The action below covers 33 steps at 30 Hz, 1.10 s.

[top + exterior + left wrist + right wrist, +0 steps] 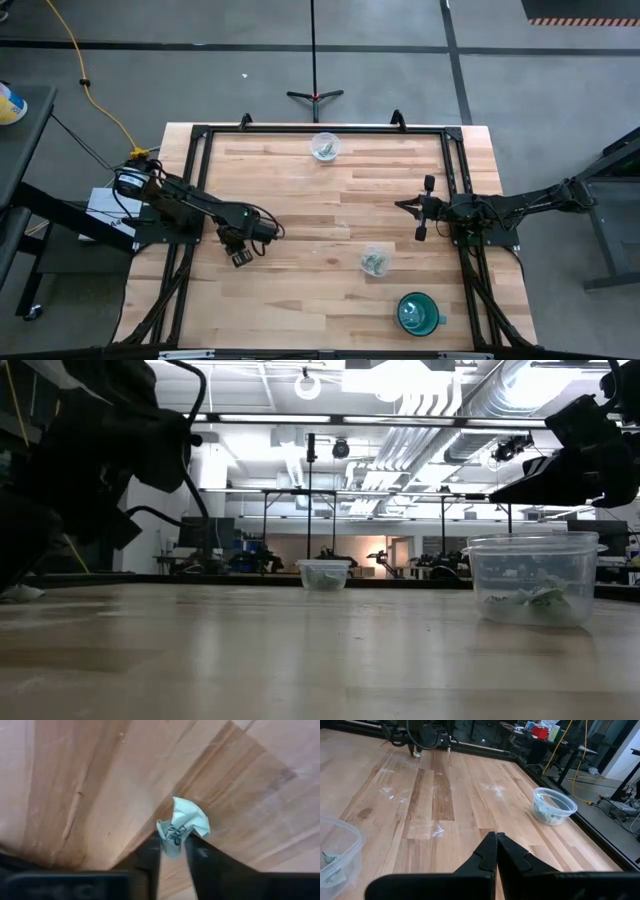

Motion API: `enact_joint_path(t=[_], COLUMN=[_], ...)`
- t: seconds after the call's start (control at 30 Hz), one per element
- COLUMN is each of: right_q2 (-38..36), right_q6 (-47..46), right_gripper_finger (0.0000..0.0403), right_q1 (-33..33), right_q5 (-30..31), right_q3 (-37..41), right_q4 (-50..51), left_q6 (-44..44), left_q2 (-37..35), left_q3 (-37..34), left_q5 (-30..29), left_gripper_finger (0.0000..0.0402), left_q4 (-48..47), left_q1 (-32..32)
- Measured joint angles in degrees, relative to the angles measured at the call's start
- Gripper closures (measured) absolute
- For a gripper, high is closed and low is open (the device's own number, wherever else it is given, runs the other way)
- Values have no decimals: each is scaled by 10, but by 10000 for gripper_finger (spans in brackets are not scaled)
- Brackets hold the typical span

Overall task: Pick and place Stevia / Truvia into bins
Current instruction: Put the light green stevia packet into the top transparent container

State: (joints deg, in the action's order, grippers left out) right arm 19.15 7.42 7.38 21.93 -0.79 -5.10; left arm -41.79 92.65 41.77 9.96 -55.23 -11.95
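Note:
One crumpled pale green-and-white sweetener packet (184, 821) sticks out from between the fingers of my left gripper (172, 845), which is shut on it. That gripper (241, 258) is over the left part of the table. My right gripper (496, 838) is shut and holds nothing; it hovers over the right part of the table (403, 206). Two clear cups stand on their bases. One cup (325, 146) is near the far edge and the other cup (375, 261) is nearer, right of centre. Both hold packets (530, 602). My left gripper pinches the packet between its two fingertips (150, 851). They close on the packet's lower, crumpled end (173, 840), coming from above and pointing down at the table. The rest of the packet fans out beyond the fingertips. Whether it touches the wood, I cannot tell.
A teal mug (418, 313) stands near the table's near right corner. A black frame (320, 129) runs round the tabletop. Bare wood lies between the two arms (320, 215). In the right wrist view the left arm (427, 735) shows far off.

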Motion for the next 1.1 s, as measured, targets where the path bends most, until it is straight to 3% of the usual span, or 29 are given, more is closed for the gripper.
enact_joint_path(t=[0.17, 0.3, 0.43, 0.5, 0.57, 0.63, 0.73, 0.83, 1.1], right_q2=[0, 0, 0, 0, 0, 0, 3, 5, 14], right_q6=[0, 0, 1, 2, 3, 3, 5, 5, 3], right_gripper_finger=[402, 402, 402, 402, 402, 402, 402, 402, 402], right_q1=[0, 0, 0, 0, 0, 0, 0, 0, 0], right_q5=[0, 0, 0, 0, -1, 0, 0, -1, 3], right_q3=[0, 0, 0, 0, 0, 0, 0, 0, 0], right_q4=[2, 7, 9, 9, 10, 10, 8, 8, 2], left_q6=[21, 27, 80, 112, 141, 181, 257, 312, 309], left_q2=[-15, -15, -27, -48, -62, -91, -93, -89, -37], left_q3=[2, 2, 11, 8, 15, 10, 13, 24, 80], left_q5=[-4, -17, -82, -148, -211, -232, -190, -171, -127], left_gripper_finger=[377, 364, 362, 378, 378, 378, 371, 377, 376], left_q4=[11, 23, 65, 138, 288, 345, 509, 591, 642], left_q1=[19, 41, 61, 78, 113, 146, 195, 254, 383])
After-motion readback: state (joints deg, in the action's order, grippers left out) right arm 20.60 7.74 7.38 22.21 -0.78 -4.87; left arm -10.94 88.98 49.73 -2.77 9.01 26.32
